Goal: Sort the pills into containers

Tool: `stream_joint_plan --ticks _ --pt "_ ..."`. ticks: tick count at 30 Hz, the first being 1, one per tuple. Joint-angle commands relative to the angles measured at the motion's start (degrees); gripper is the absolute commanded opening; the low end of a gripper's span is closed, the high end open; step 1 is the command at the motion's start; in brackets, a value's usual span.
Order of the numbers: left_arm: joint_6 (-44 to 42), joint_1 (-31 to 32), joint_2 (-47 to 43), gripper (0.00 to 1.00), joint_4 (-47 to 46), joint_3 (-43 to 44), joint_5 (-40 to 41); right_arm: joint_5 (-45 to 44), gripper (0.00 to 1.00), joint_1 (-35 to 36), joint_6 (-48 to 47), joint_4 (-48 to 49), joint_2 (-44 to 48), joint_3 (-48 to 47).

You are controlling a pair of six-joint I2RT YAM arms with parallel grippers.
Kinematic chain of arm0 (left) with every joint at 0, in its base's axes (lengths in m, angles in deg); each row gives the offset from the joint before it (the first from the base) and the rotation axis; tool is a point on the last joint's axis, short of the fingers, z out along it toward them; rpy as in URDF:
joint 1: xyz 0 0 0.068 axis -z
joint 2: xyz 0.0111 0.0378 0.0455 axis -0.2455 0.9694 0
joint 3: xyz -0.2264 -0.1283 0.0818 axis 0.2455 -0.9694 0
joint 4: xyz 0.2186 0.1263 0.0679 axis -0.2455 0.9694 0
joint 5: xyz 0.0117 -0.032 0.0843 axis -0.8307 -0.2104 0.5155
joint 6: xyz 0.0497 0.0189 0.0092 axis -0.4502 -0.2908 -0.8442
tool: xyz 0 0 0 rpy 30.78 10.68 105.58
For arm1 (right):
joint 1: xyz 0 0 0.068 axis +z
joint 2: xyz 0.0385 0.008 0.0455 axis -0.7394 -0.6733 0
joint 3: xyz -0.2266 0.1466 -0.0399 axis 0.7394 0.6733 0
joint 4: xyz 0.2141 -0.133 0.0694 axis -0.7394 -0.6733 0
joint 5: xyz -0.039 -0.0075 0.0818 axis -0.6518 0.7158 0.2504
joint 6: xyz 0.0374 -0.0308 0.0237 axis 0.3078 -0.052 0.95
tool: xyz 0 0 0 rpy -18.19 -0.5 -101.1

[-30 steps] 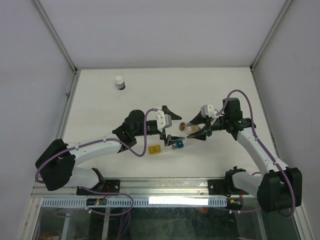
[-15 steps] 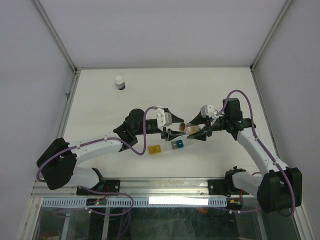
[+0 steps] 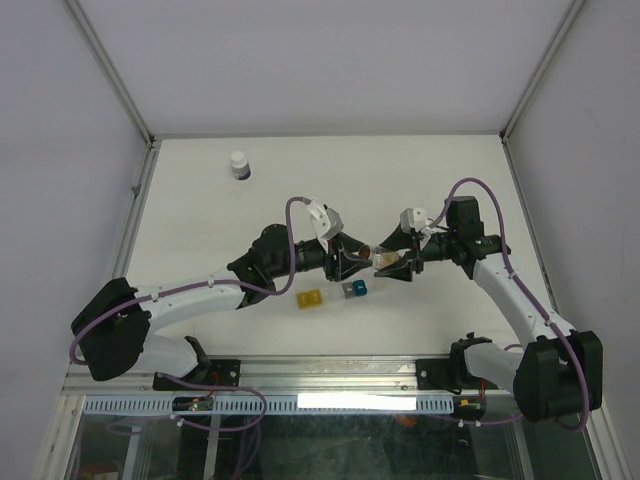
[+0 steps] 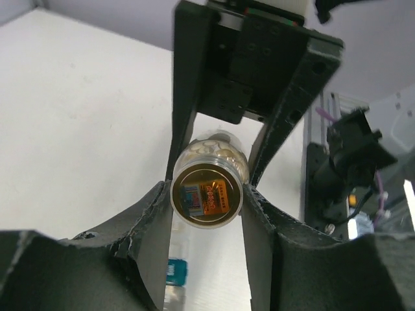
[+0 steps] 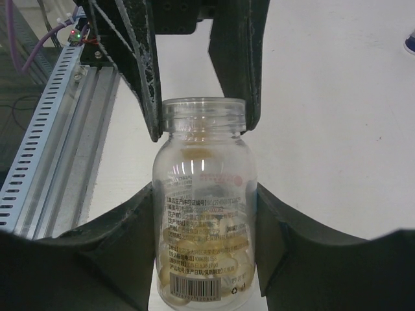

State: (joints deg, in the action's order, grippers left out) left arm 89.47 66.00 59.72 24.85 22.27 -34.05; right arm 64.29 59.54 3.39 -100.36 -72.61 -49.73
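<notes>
White table (image 3: 250, 215), pale walls (image 3: 330, 60) — left jaws and right jaws both clench the vial (image 5: 205, 207).

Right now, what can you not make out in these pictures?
- How many pills: right wrist view, the label on the vial covers them.
- Whether the containers are open: top view, too small.
- Left wrist view: the left gripper hides the containers except a blue sliver.
</notes>
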Motion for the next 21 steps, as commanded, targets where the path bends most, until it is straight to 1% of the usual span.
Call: stream_joint_plan --ticks 1,3,5,8,11,12,14,15,17,19,21 --pt "21.13 5.37 -5.28 0.00 0.35 -1.65 26.95 -1.37 0.00 0.10 0.69 3.12 0.04 -0.98" --pt "23.98 9.42 -5.43 0.00 2.69 -1.23 36.46 -1.38 0.00 0.16 1.05 3.33 -0.46 -1.01" --pt "26.08 11.97 -4.64 0.00 3.63 -0.25 42.60 -1.45 0.00 0.18 1.22 3.41 -0.67 -1.05" --pt "28.79 12.43 -4.02 0.00 4.17 1.13 44.65 -1.70 0.00 0.18 1.42 3.49 -0.51 -0.97" --pt "29.63 12.32 -4.37 0.00 5.14 2.66 43.62 -1.77 0.00 0.10 1.47 3.51 -0.25 -1.01" --pt "29.35 12.25 -4.76 0.08 4.47 2.65 42.20 -1.82 0.00 0.10 1.51 3.49 -0.17 -1.08" --pt "26.79 11.67 -6.14 0.42 1.69 1.18 37.91 -1.53 0.00 0.10 1.44 3.36 -0.18 -1.04" --pt "25.22 10.83 -7.34 0.54 -0.14 -0.02 34.44 -1.25 0.00 0.10 1.32 3.23 -0.11 -1.05" --pt "22.69 7.33 -9.65 0.75 -4.00 -3.59 25.35 -0.21 0.00 0.10 0.56 2.58 0.05 -1.05" --pt "21.36 2.42 -11.57 0.97 -9.75 -7.16 14.15 0.73 0.00 0.11 -0.02 2.08 0.03 -1.05" --pt "20.65 -3.31 -11.35 0.99 -15.44 -9.21 3.25 1.42 0.00 0.12 -0.69 1.50 0.16 -1.12"
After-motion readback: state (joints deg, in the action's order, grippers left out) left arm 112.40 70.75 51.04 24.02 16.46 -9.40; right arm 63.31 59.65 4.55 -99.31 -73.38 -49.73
